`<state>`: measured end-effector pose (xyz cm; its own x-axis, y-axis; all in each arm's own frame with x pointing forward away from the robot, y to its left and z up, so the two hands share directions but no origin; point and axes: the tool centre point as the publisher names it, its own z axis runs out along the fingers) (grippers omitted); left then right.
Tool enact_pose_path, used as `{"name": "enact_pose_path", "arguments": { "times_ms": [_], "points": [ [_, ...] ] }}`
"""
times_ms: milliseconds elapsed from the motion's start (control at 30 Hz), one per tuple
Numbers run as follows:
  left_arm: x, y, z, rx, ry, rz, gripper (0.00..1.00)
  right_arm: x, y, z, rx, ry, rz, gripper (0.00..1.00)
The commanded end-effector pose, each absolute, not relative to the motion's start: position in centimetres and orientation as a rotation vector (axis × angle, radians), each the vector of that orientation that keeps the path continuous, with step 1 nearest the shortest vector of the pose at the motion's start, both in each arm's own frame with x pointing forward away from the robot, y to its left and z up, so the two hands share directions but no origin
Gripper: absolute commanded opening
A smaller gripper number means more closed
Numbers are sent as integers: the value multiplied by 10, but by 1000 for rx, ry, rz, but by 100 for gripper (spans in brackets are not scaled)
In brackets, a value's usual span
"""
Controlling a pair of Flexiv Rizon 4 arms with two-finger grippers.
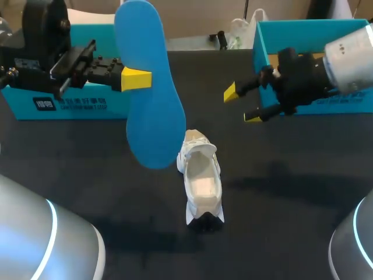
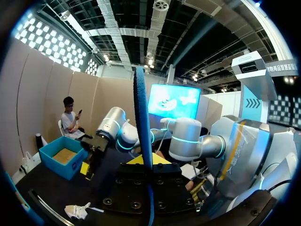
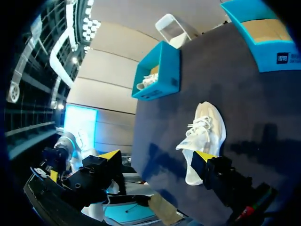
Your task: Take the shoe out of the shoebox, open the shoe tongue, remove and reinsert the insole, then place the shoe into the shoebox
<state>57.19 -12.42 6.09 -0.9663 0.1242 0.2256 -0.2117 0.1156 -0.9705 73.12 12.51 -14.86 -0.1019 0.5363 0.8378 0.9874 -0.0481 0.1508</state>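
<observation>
A blue shoebox sits at the left on the black tabletop. The left fingers squeeze the blue insole and hold it up in the air. The white shoe sits in the middle of the tabletop, outside both boxes. The right fingers are spread apart and hold nothing, just in front of the other shoebox.

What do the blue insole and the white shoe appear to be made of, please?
The insole looks like matte blue foam: uniform colour, no shine, thin when seen edge-on yet holding its shape upright. The shoe seems to be soft white knit or mesh fabric with laces, its tongue and collar slumping loosely; I cannot tell the sole's material.
</observation>
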Motion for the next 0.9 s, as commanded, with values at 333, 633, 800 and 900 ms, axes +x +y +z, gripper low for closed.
{"name": "enact_pose_path", "arguments": {
  "times_ms": [333,633,800,900],
  "points": [
    [576,-127,60,36,-2157,1950,0,719,117,-124,-1399,-1495,-1217,100],
    [591,-127,47,-486,-2321,2157,0,715,117,-118,-1362,-1442,-1186,100],
    [606,-132,29,-774,-2752,2148,0,715,117,-119,-1358,-1430,-1180,100],
    [606,-132,29,-774,-2752,2148,0,715,117,-119,-1358,-1430,-1180,100]
  ]
}}
